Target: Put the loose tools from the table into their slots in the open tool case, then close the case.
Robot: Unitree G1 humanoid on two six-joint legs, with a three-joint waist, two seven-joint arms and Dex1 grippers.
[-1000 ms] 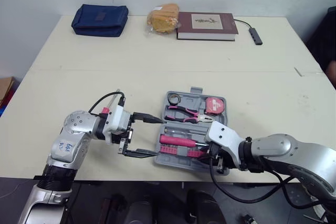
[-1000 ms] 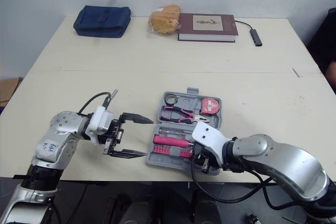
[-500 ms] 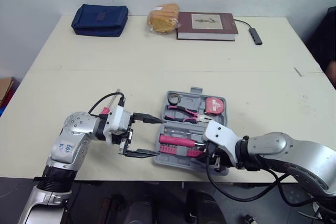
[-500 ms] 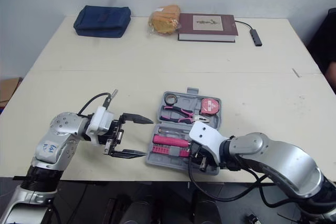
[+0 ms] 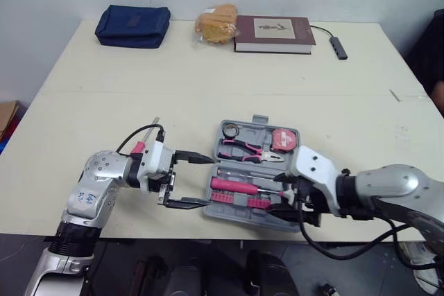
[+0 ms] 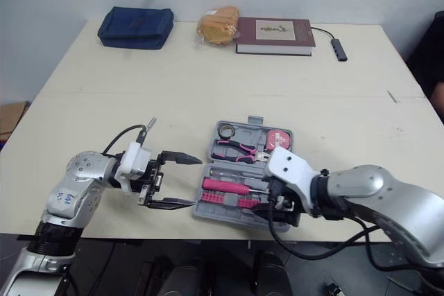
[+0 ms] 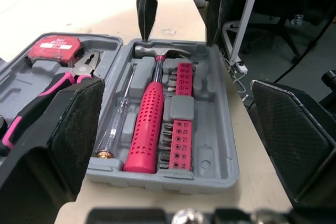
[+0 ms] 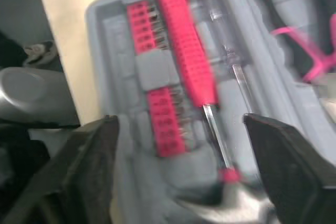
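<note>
The left claw (image 5: pixel 191 180) hovers just beside the left end of the tool case (image 5: pixel 259 119). Its two black fingers are spread wide, one above the other, with nothing between them. The right claw (image 5: pixel 290 204) sits low over the case's right end, at the near corner, partly tucked under its white wrist. The case lies open on the desk (image 5: pixel 208 81). Its far half holds a small dark roll (image 5: pixel 229 129), pink-handled pliers (image 5: pixel 241 148) and a red tape measure (image 5: pixel 282 138). Its near half holds a screwdriver (image 5: pixel 239 172), a pink-handled hammer (image 5: pixel 234 186) and a pink bit rack (image 5: pixel 239 201). Well behind the case lie a blue pouch (image 5: pixel 132 25), a bagged loaf (image 5: pixel 215 24), a brown book (image 5: pixel 272 34) and a small adapter (image 5: pixel 338 48) on a cable.

In the left wrist view, the left claw's textured pads (image 7: pixel 68 135) frame the case from its left end, far apart and empty. The hammer lies in its slot between the screwdriver and the bit rack. At the case's other end, the right claw's two dark fingers hang apart, their tips by the hammer head.

In the right wrist view, the right claw's fingers (image 8: pixel 86 182) stand wide apart over the case's hammer-head end, gripping nothing. The hammer's shaft runs between them.
</note>
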